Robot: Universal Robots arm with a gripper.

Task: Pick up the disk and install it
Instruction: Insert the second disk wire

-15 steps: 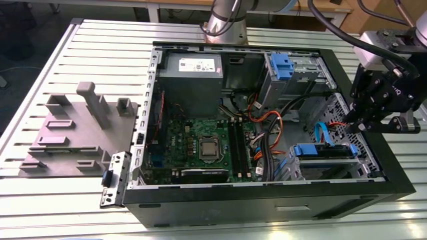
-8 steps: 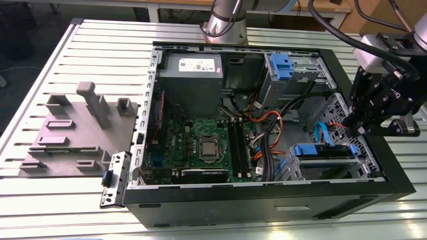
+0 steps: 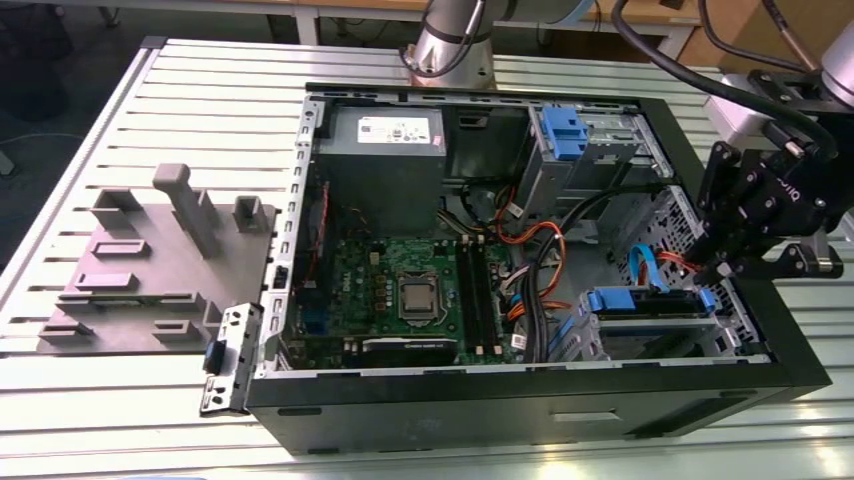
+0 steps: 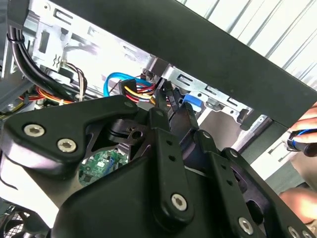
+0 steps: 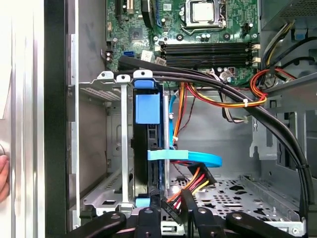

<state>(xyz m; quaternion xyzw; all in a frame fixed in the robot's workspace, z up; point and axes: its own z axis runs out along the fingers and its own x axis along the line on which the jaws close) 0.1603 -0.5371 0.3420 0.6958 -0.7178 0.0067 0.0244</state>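
- Disk [image 5: 146,148] already sits in the drive cage [image 5: 101,89] of the open PC case [image 3: 534,400]; in the first wrist view it stands on edge at centre-left, blue carrier tab uppermost, long axis running top to bottom of the frame.
- In the exterior view the disk [image 3: 647,305] is lower right, inside the case's front corner; the gripper [image 3: 747,262] hangs just to the exterior view's right of it, over the case rim.
- Gripper [image 5: 171,210] at the bottom edge of the first wrist view: fingertips sit at the disk's near end, beside the red/yellow power plug [image 5: 190,186]. Disk lies off to one side of it, not along the approach line.
- Claw is part open; can't tell whether it has hold of anything; linkage hides the tips in the second wrist view.
- Room: tight. Cage wall on one side, blue SATA cable [image 5: 198,157] and black cable bundle [image 5: 223,87] cross close on the other. Open case floor lower right of the first wrist view.
- A person's hand [image 4: 302,134] shows at the right edge of the second wrist view, outside the case.
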